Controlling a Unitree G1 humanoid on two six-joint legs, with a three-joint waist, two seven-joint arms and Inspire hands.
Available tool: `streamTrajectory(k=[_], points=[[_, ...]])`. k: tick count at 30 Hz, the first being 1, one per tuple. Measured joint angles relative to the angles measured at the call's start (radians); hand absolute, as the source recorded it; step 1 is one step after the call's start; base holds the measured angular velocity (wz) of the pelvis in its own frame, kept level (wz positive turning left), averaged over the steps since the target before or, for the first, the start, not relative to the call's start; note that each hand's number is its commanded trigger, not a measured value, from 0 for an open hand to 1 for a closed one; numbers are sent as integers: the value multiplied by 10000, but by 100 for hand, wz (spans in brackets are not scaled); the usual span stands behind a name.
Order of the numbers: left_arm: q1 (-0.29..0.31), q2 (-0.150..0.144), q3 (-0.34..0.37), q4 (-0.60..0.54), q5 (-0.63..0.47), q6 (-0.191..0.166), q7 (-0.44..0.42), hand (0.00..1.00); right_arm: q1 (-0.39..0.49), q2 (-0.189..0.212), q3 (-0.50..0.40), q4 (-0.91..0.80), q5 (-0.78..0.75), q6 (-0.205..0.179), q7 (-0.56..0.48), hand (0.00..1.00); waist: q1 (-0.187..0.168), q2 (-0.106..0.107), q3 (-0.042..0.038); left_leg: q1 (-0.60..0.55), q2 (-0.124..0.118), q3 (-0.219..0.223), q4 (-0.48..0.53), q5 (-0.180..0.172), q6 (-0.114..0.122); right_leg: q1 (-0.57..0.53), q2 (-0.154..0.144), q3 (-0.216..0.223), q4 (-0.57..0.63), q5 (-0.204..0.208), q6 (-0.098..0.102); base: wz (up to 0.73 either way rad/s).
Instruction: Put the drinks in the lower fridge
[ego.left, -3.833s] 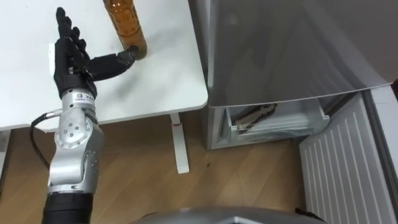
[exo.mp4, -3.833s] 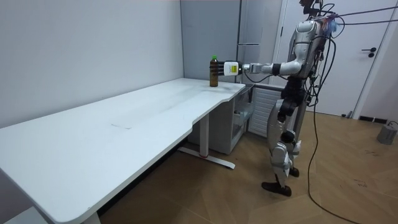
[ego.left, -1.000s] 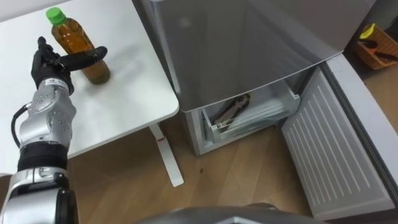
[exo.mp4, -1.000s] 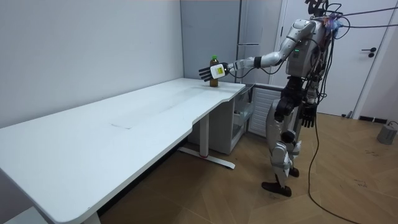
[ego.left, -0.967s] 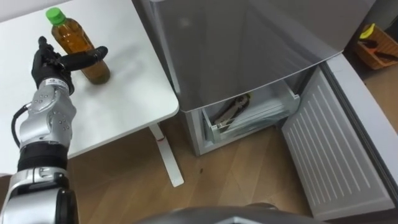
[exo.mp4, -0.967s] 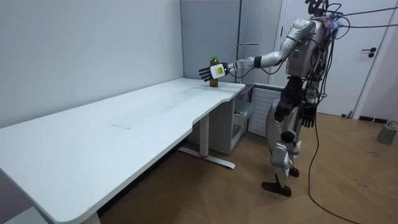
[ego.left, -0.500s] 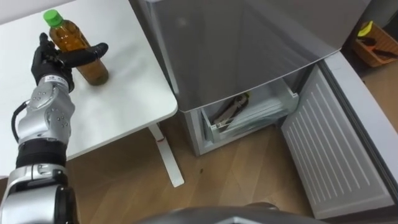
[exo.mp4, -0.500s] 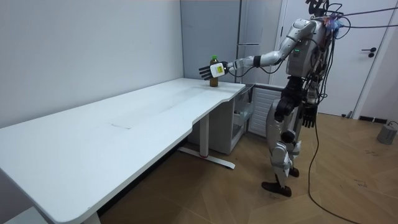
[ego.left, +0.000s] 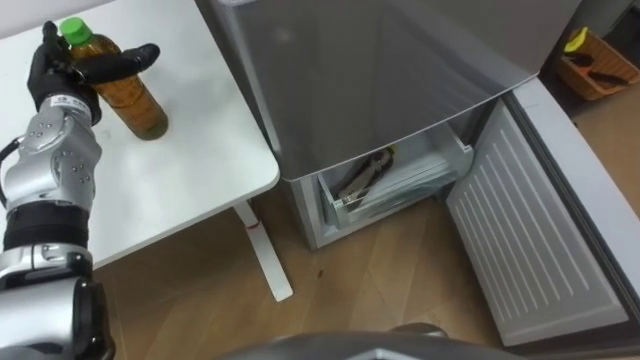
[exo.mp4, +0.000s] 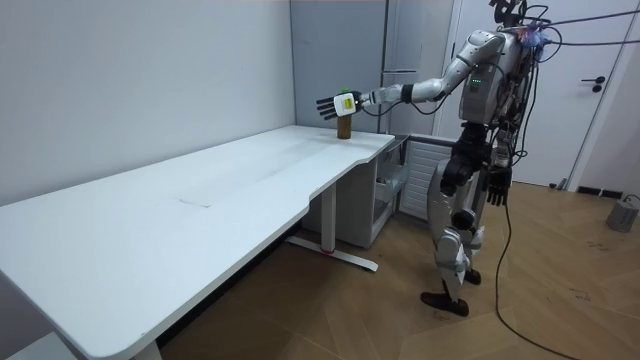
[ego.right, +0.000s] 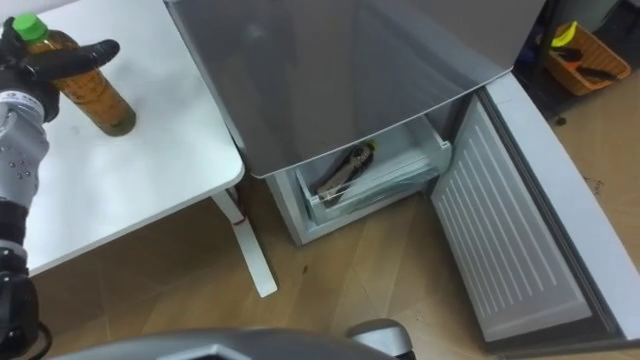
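Note:
An amber drink bottle (ego.left: 128, 98) with a green cap stands near the corner of the white table (ego.left: 185, 185). My left hand (ego.left: 58, 78) is raised beside its upper part, open: the fingers point forward beside the bottle and the thumb lies across its shoulder. In the room view the left hand (exo.mp4: 330, 104) is up by the cap of the bottle (exo.mp4: 345, 127). The lower fridge (ego.left: 385, 180) is to the right of the table, with its door (ego.left: 525, 240) swung wide open. My right hand (exo.mp4: 497, 188) hangs relaxed at my side.
A clear drawer (ego.left: 400, 185) in the lower fridge holds a dark object (ego.left: 365, 175). The grey upper fridge (ego.left: 380, 70) juts out above it. An orange basket (ego.left: 592, 55) sits on the floor at the far right. I stand in front of the table's corner and the fridge.
My left hand has moved forward alongside the bottle, at nearly the same height. The bottle stays on the table. The eye view has shifted slightly.

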Motion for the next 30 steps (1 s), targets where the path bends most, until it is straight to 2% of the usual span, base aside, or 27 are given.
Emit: streamTrajectory(k=[20,30], points=[[-1,-3,-20,312,6,72,-218,100,-99,-4,-17,35,-76,-3,96,0,-125,-74,17,-21,0,1,-26,-1,0,-52,18,35,5,0,-1,0],[6,-8,-56,328,135,117,-74,100,-160,-202,-95,47,-66,-1,51,0,-268,-79,19,-44,0,-20,-25,-1,0,-24,19,23,11,1,-2,0]])
